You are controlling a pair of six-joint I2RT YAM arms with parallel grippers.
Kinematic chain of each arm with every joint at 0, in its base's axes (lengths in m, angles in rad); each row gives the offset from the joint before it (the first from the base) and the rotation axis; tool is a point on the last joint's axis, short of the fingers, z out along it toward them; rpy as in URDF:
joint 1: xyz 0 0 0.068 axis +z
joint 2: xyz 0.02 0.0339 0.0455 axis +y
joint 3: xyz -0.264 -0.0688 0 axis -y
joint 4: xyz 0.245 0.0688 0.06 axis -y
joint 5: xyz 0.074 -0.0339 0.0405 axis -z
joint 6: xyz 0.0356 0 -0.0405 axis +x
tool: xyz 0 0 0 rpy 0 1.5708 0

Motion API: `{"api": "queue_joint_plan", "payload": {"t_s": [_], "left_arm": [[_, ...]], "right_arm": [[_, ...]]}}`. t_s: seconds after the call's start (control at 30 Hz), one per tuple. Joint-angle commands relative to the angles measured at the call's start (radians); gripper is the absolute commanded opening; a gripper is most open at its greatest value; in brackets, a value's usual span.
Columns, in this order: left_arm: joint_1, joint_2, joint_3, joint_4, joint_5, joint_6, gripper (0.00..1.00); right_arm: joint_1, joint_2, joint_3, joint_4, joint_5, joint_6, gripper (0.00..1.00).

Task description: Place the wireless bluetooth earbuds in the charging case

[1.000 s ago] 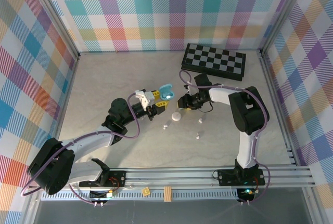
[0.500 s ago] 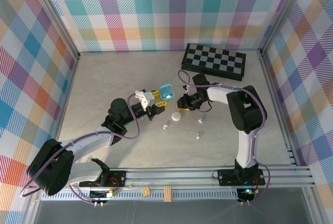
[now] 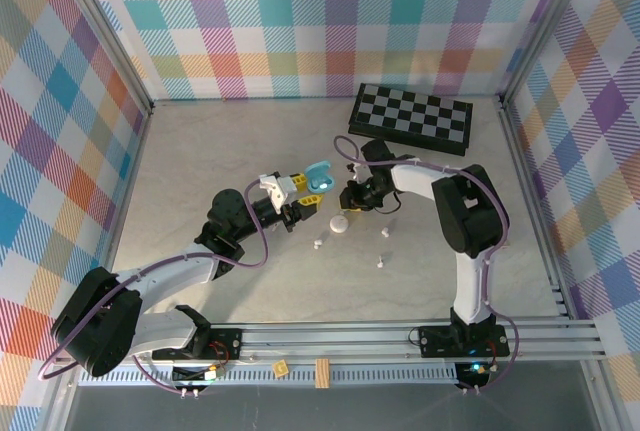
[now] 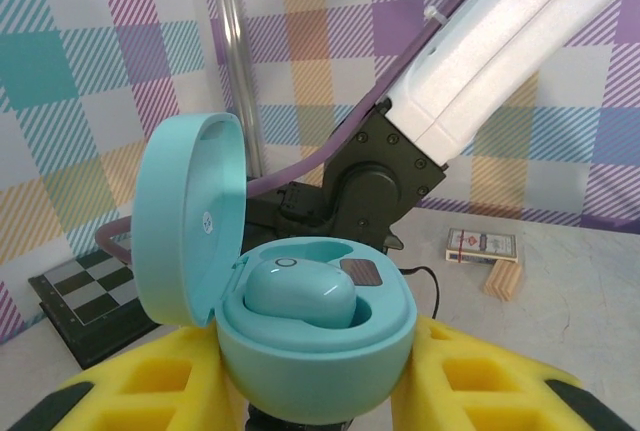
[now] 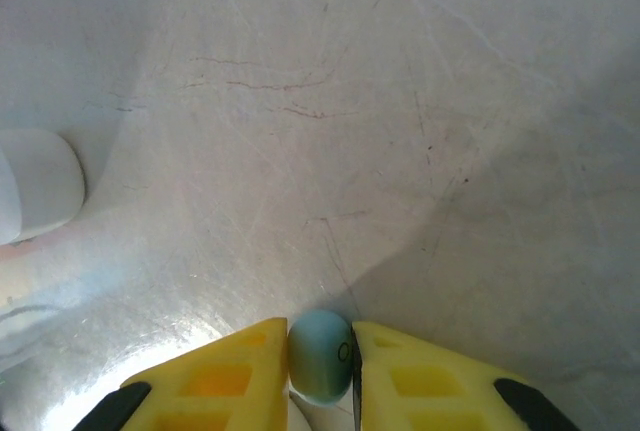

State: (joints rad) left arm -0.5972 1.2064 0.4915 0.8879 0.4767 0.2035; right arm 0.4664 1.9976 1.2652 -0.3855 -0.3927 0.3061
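My left gripper point(image 3: 297, 194) is shut on a teal charging case point(image 4: 316, 343) held above the table, its lid point(image 4: 186, 217) swung open. One teal earbud point(image 4: 300, 292) sits in the case's left well; the right well point(image 4: 361, 272) shows a dark contact. My right gripper point(image 5: 320, 363) is down at the table, shut on a light blue earbud point(image 5: 320, 355) pinched between its yellow fingers point(image 5: 225, 381). In the top view the right gripper point(image 3: 350, 197) is just right of the case point(image 3: 317, 177). Three white earbuds point(image 3: 317, 244) point(image 3: 382, 234) point(image 3: 380, 263) lie on the table nearby.
A white case point(image 3: 339, 223) sits on the table below the right gripper, seen as a white lump point(image 5: 36, 187) in the right wrist view. A folded chessboard point(image 3: 411, 118) lies at the back right. A card box point(image 4: 482, 245) and wood block point(image 4: 503, 278) rest on the right side of the table.
The right gripper's fingers have closed onto the light blue earbud, and its wrist has shifted slightly toward the back. The left arm and the case have stayed still.
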Motion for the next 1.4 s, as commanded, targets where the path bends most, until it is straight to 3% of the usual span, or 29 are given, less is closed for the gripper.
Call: {"api": "queue_joint_plan", "payload": {"t_s": [0.0, 0.2, 0.43, 0.6, 0.73, 1.03, 1.37], "left_arm": [[0.002, -0.026, -0.02, 0.008, -0.009, 0.019, 0.36], [0.004, -0.019, -0.019, 0.011, -0.013, 0.012, 0.36], [0.004, 0.005, -0.011, 0.028, -0.004, 0.002, 0.36], [0.004, 0.038, 0.003, 0.042, 0.007, -0.007, 0.36], [0.004, 0.061, 0.012, 0.055, 0.012, -0.01, 0.36], [0.004, 0.073, 0.012, 0.07, 0.01, -0.016, 0.36], [0.004, 0.062, 0.015, 0.06, 0.016, -0.019, 0.36]], "right_arm": [[0.009, -0.091, -0.047, 0.013, 0.111, -0.015, 0.22], [0.008, -0.265, -0.126, 0.038, 0.212, -0.024, 0.22], [0.013, -0.484, -0.133, -0.012, 0.222, -0.07, 0.22], [0.102, -0.598, -0.056, -0.104, 0.375, -0.188, 0.23], [0.125, -0.678, -0.031, -0.103, 0.361, -0.219, 0.22], [0.199, -0.733, -0.01, -0.06, 0.319, -0.321, 0.22], [0.246, -0.683, 0.022, -0.05, 0.269, -0.371, 0.22]]}}
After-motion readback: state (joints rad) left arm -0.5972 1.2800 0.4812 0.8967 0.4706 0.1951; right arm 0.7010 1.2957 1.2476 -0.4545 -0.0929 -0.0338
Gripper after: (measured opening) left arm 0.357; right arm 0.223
